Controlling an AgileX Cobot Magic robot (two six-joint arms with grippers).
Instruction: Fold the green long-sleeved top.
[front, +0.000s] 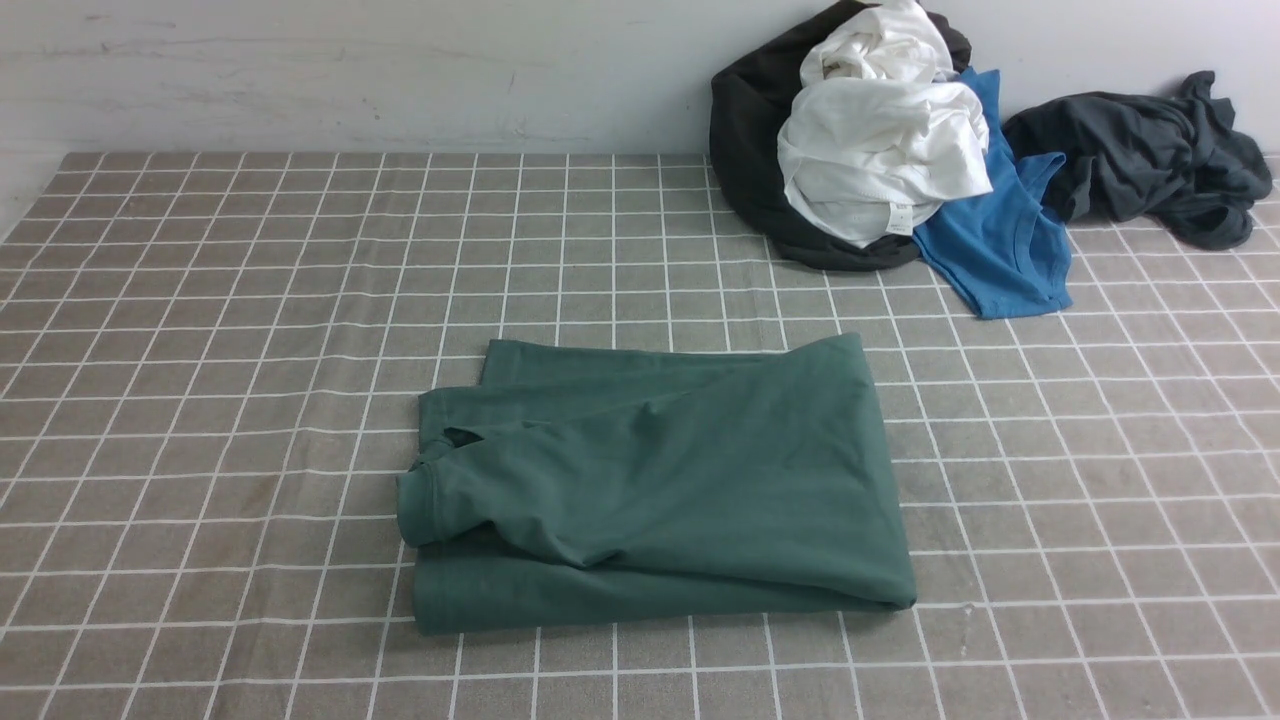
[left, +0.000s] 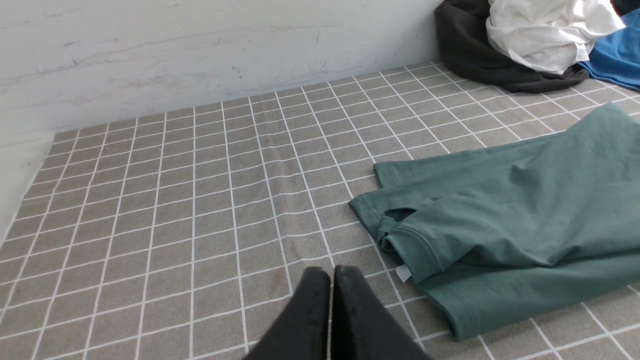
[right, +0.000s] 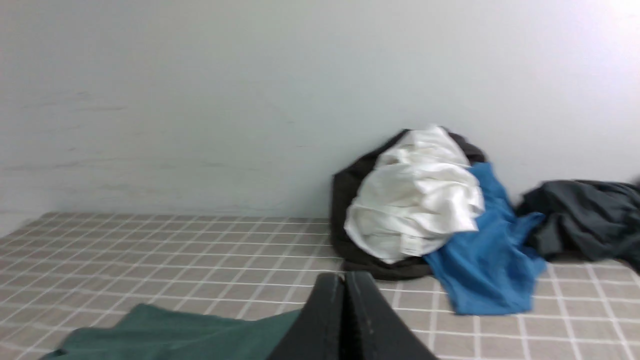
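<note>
The green long-sleeved top (front: 660, 480) lies folded into a compact rectangle in the middle of the checked tablecloth, its ribbed collar at the left end. In the left wrist view the green top (left: 515, 220) shows a small white label by the collar. My left gripper (left: 331, 272) is shut and empty, hovering over bare cloth beside the collar end. My right gripper (right: 344, 276) is shut and empty too, held above the table with an edge of the green top (right: 175, 332) beneath it. Neither arm appears in the front view.
A pile at the back right holds a black garment (front: 750, 150), a white one (front: 880, 150) and a bright blue tee (front: 1000, 240). A dark grey garment (front: 1150, 160) lies further right. A white wall (front: 400, 70) closes off the table's far edge.
</note>
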